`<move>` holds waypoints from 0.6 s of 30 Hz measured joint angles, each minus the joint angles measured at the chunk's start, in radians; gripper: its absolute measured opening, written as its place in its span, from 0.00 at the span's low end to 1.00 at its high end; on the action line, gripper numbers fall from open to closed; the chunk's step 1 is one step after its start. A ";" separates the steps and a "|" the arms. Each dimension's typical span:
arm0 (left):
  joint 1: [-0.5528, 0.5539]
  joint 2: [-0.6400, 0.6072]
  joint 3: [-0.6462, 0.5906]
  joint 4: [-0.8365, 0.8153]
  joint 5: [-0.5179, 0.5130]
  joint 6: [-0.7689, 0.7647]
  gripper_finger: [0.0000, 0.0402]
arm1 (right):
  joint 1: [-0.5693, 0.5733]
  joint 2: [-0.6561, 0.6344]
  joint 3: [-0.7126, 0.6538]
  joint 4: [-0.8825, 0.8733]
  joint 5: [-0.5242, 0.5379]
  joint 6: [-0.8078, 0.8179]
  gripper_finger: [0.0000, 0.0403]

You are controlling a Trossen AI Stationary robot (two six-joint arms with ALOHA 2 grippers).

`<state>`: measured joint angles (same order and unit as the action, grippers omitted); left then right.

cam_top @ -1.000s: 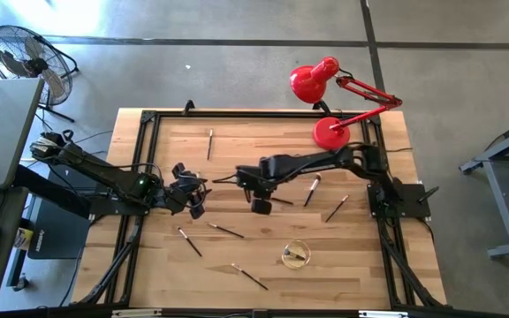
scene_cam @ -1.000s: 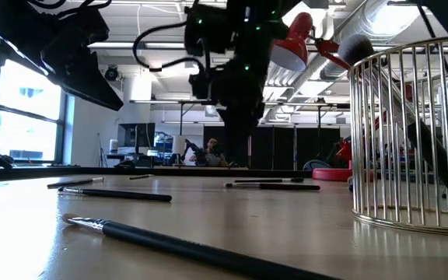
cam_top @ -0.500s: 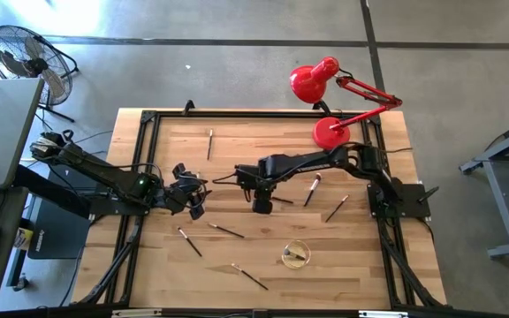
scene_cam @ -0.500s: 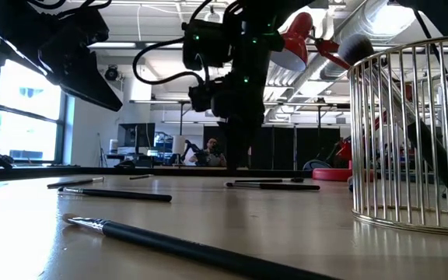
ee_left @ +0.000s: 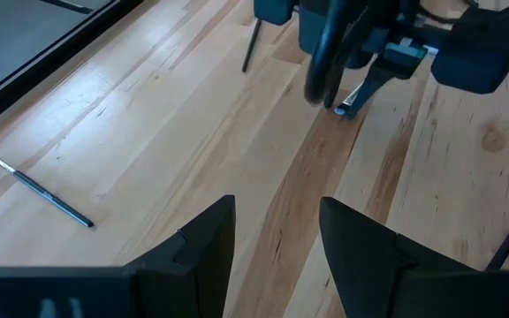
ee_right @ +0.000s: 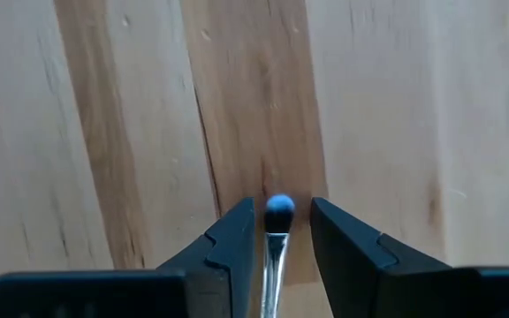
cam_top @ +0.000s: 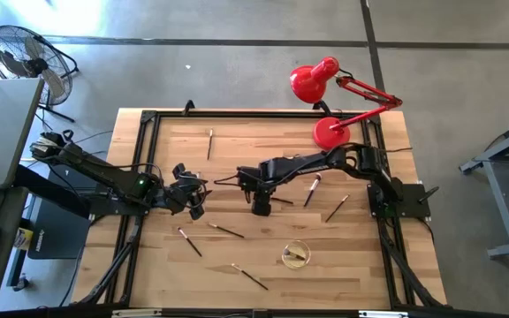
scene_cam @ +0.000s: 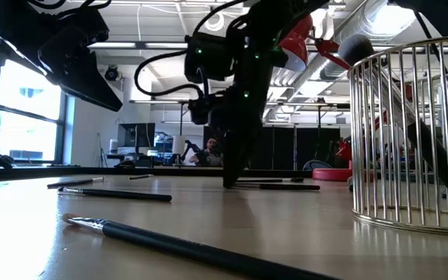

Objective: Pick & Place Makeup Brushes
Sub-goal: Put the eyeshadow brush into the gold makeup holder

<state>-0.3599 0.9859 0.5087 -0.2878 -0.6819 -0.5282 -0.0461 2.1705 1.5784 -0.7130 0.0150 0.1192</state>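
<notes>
Several makeup brushes lie flat on the wooden table (cam_top: pixel 237 168). My right gripper (cam_top: pixel 261 207) is open and points down at mid-table. In the right wrist view its fingers (ee_right: pixel 237 238) stand on either side of the bristle tip (ee_right: pixel 278 207) of one thin dark-handled brush, with a small gap on each side. That brush (scene_cam: pixel 274 186) runs off toward the table's right. My left gripper (cam_top: pixel 190 198) is open and hovers left of centre, holding nothing. Other brushes lie at the far side (cam_top: pixel 209 143), on the right (cam_top: pixel 312 190) and near the front (cam_top: pixel 249 276).
A wire cup (cam_top: pixel 296 255) stands near the front right, and a dark brush (scene_cam: pixel 430 148) leans inside it. A red desk lamp (cam_top: pixel 330 132) sits at the far right corner. A black frame (cam_top: pixel 140 177) borders the table. Bare wood lies between the arms.
My right gripper has come down toward the table, tipping a little, until its fingertips stand at table height around the brush's bristle tip. The brushes have not moved.
</notes>
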 joint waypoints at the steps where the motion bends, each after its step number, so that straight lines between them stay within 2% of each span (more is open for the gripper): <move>1: 0.000 0.000 0.000 0.000 0.000 0.000 0.40 | -0.001 -0.003 -0.013 0.010 0.001 0.006 0.27; 7: 0.000 0.000 0.000 0.000 0.000 0.000 0.40 | -0.002 -0.010 -0.084 0.077 0.001 0.027 0.25; 10: 0.000 0.000 0.000 0.000 -0.001 0.000 0.40 | -0.003 -0.008 -0.085 0.074 -0.001 0.030 0.18; 14: 0.000 0.000 0.000 0.000 -0.001 0.000 0.40 | -0.002 -0.006 -0.084 0.082 -0.003 0.030 0.04; 18: 0.000 0.000 0.000 0.000 -0.001 0.000 0.40 | -0.003 -0.005 -0.084 0.099 -0.021 0.031 0.02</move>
<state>-0.3599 0.9859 0.5087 -0.2879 -0.6827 -0.5282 -0.0486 2.1654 1.4940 -0.6139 -0.0060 0.1506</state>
